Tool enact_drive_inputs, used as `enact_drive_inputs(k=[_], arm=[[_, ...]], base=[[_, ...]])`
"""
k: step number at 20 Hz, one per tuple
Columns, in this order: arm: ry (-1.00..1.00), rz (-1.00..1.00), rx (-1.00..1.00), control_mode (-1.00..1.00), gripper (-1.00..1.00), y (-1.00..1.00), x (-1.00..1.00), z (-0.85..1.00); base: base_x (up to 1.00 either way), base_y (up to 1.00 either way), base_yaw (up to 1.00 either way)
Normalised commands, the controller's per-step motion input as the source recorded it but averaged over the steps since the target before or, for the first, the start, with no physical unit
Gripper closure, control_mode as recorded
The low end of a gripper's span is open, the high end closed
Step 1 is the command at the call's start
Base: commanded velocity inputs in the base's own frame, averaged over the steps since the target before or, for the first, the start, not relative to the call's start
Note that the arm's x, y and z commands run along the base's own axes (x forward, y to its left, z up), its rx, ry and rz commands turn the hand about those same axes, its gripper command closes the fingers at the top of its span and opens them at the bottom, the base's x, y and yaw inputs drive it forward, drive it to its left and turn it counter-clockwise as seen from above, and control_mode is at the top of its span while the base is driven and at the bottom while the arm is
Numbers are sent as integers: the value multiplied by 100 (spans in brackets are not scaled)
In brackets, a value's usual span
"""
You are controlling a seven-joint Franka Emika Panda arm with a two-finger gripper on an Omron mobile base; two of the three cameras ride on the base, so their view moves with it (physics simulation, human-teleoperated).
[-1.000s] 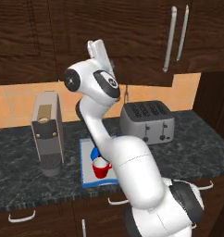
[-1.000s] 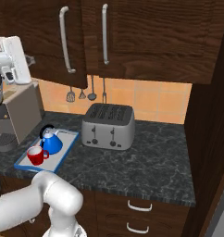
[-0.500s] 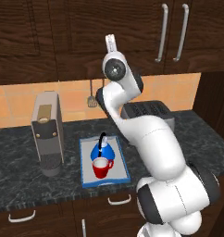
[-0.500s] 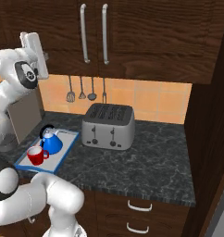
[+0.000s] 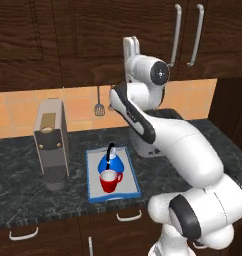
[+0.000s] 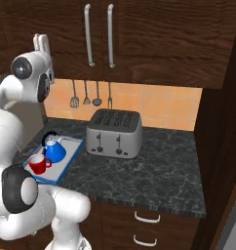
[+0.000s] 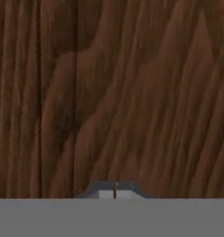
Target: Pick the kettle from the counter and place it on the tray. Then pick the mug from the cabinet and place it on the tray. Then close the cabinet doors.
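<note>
The blue kettle and the red mug stand side by side on the blue-rimmed tray on the black counter. Above it, both cabinet doors lie flush, their silver bar handles close together. My gripper points forward at the left door, left of the handles. In the hand view its fingertips meet, shut on nothing, with dark wood grain right ahead.
A silver toaster stands right of the tray, partly behind my arm in the left base view. A tall coffee machine stands left of the tray. Utensils hang on the orange tiled wall. A dark wood side panel closes the counter's right end.
The left cabinet door has swung shut, its handle now beside the right one. My arm has swept to the right along the door, the gripper staying shut.
</note>
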Motion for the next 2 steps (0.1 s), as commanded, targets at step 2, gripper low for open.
enact_drive_inputs(k=[2], arm=[[4,13,5,-100,100,-66,14,-6]], base=[[0,0,0]])
